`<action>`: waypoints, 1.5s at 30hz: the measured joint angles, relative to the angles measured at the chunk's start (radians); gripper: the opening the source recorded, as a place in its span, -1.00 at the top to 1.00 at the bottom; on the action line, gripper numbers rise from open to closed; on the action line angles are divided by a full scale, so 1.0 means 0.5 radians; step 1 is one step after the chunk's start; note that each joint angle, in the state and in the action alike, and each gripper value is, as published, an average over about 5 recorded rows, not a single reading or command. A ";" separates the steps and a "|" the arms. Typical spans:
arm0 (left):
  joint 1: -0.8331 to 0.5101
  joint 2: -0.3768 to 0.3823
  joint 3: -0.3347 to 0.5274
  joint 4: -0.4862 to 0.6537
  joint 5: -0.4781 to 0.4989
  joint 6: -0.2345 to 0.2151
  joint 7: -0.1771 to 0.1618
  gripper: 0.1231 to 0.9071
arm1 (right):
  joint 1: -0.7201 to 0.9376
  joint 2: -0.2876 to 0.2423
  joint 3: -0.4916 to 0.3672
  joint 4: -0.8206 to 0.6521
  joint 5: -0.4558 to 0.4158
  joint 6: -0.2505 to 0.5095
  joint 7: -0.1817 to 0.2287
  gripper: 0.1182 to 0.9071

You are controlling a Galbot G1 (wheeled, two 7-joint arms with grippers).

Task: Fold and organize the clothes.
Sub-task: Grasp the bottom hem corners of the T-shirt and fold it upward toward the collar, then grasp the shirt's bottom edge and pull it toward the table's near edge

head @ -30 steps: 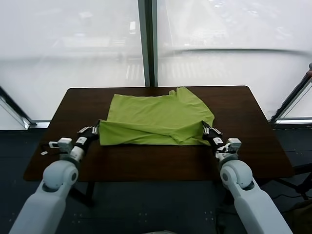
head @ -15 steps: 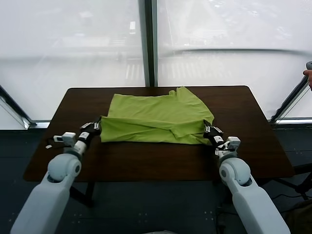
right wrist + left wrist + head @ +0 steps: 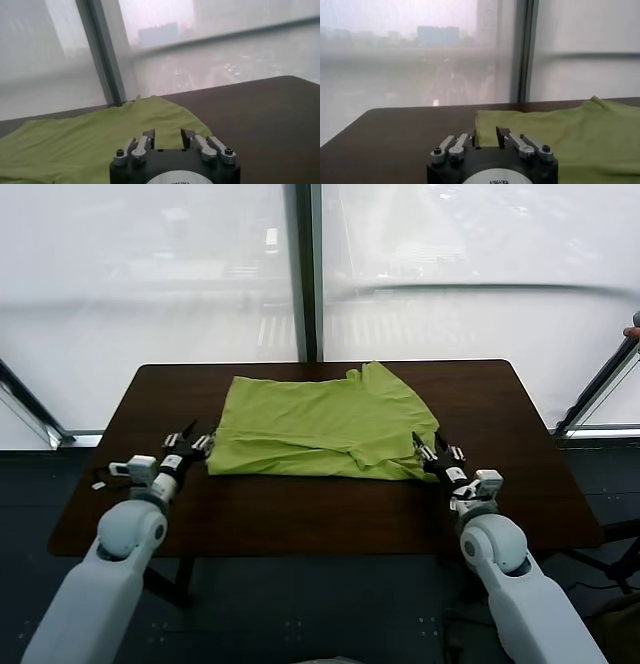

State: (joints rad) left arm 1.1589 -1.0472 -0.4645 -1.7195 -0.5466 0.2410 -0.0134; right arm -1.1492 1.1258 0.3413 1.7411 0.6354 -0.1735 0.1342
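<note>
The lime-green T-shirt [image 3: 320,424] lies spread on the dark table [image 3: 300,514], its near part folded back over itself and lying low. My left gripper [image 3: 198,440] sits at the shirt's left edge, open; the left wrist view shows green cloth [image 3: 560,130] beyond its parted fingers [image 3: 487,136]. At the shirt's right front corner my right gripper [image 3: 427,442] is open. In the right wrist view its fingers [image 3: 167,135] stand apart, with the shirt [image 3: 100,140] lying on the table beyond them. No print shows.
Bare tabletop runs along the near edge [image 3: 320,534] and to both sides of the shirt. Large windows with a dark centre post [image 3: 305,274] stand behind the table. A person's hand [image 3: 632,332] shows at the far right edge.
The lifted fold of the shirt has sunk flatter onto the layer below. My right gripper has opened and let go of the right corner. The left gripper has stayed at the left edge.
</note>
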 joint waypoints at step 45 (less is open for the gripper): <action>0.398 -0.010 -0.116 -0.417 -0.319 0.490 -0.229 -1.00 | -0.368 -0.486 0.158 0.573 0.163 -0.893 0.050 -0.73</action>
State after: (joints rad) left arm 1.3582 -1.0520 -0.5227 -1.9279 -0.7059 0.4858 -0.1277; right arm -1.3333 0.8826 0.4203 2.0276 0.7166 -0.6198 0.1594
